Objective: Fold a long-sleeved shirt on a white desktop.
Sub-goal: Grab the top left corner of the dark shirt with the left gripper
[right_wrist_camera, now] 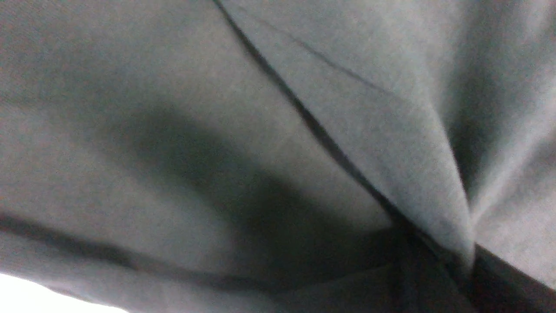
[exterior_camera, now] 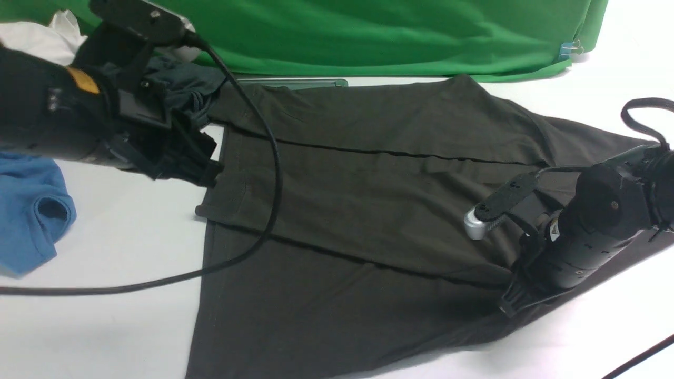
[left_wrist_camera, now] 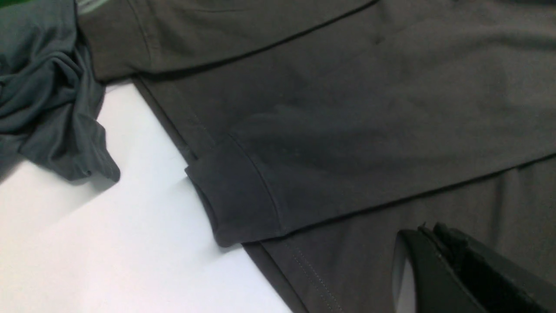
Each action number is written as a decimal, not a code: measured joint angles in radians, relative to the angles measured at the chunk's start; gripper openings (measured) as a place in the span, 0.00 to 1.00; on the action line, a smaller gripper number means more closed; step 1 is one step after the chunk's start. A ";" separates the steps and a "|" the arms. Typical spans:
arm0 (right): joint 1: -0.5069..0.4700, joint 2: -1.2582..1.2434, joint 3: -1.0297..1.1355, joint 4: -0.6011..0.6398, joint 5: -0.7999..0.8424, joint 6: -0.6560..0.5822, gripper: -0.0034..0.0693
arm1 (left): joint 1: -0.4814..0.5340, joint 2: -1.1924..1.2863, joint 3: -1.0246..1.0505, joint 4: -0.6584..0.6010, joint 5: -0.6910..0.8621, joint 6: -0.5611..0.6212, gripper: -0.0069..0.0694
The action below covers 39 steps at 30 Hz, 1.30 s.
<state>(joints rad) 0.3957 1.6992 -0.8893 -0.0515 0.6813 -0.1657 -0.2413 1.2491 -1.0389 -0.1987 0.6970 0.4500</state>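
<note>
The long-sleeved shirt (exterior_camera: 368,200) lies spread on the white desktop (exterior_camera: 105,252), with a sleeve folded across its body and the cuff (exterior_camera: 224,202) at its left edge. My left gripper (exterior_camera: 210,176) hovers just past that edge. In the left wrist view its jaws (left_wrist_camera: 428,230) are shut over the shirt (left_wrist_camera: 347,108), and I see no cloth between them. My right gripper (exterior_camera: 511,305) presses down at the shirt's right side. In the right wrist view the shirt's cloth (right_wrist_camera: 173,87) runs in taut folds into the shut right gripper (right_wrist_camera: 471,261).
A crumpled dark teal-grey garment (exterior_camera: 184,84) lies by the shirt's far left corner. A bright blue garment (exterior_camera: 31,210) sits at the left edge. A green cloth backdrop (exterior_camera: 368,31) closes the back. The left arm's black cable (exterior_camera: 263,210) drapes over the shirt.
</note>
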 joint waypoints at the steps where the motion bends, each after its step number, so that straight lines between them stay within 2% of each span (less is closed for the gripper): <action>1: 0.000 -0.005 0.000 0.000 0.019 0.016 0.10 | 0.000 -0.004 0.000 0.000 0.000 0.000 0.11; 7: 0.000 -0.025 0.000 0.000 0.118 0.192 0.13 | 0.000 -0.007 0.001 -0.001 0.005 0.000 0.11; 10: 0.000 -0.026 0.000 0.000 0.153 0.239 0.29 | 0.000 -0.007 0.002 -0.001 0.007 0.000 0.11; 11: 0.000 -0.026 0.000 0.000 0.156 0.242 0.31 | 0.000 -0.007 0.003 -0.001 0.006 0.000 0.11; 13: 0.000 -0.029 0.000 0.000 0.193 0.241 0.56 | 0.000 0.002 0.007 0.004 0.006 -0.001 0.11; 14: 0.000 -0.031 0.000 0.000 0.201 0.233 0.63 | 0.000 0.009 0.007 0.006 0.006 -0.001 0.11; 16: 0.000 -0.049 0.000 0.000 0.212 0.207 0.75 | 0.000 0.031 0.007 0.008 0.003 0.000 0.11; 18: 0.000 -0.087 -0.005 0.000 0.220 0.171 0.80 | 0.000 0.079 -0.011 0.020 -0.001 0.014 0.11; 20: 0.000 -0.120 -0.012 0.000 0.226 0.142 0.79 | 0.000 0.127 -0.035 0.030 -0.001 0.031 0.11; 22: 0.000 -0.236 -0.031 0.000 0.239 0.069 0.71 | 0.001 0.235 -0.123 0.048 0.006 0.116 0.11; 24: 0.000 -0.322 -0.035 0.000 0.241 0.045 0.64 | 0.004 0.322 -0.190 0.057 0.013 0.184 0.11; 27: 0.000 -0.483 -0.036 0.000 0.243 0.025 0.48 | 0.021 0.463 -0.327 0.060 0.026 0.286 0.11; 28: 0.000 -0.573 -0.036 0.000 0.242 0.020 0.41 | 0.038 0.537 -0.411 0.056 0.055 0.365 0.11; 29: 0.000 -0.584 -0.036 0.000 0.242 0.018 0.40 | 0.041 0.557 -0.421 0.056 0.061 0.377 0.11; 31: 0.000 -0.680 -0.036 0.000 0.229 -0.005 0.35 | 0.066 0.638 -0.506 0.044 0.109 0.493 0.11; 34: 0.000 -0.820 -0.036 0.000 0.200 -0.047 0.35 | 0.113 0.776 -0.609 -0.006 0.140 0.691 0.14; 37: 0.000 -0.919 -0.036 0.000 0.161 -0.081 0.38 | 0.137 0.865 -0.669 -0.037 0.117 0.855 0.23; 39: 0.000 -0.956 -0.036 0.000 0.143 -0.094 0.38 | 0.140 0.903 -0.680 -0.031 0.074 0.969 0.33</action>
<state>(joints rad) 0.3957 0.7427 -0.9250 -0.0519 0.8246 -0.2601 -0.1012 2.1525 -1.7191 -0.2301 0.7712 1.4194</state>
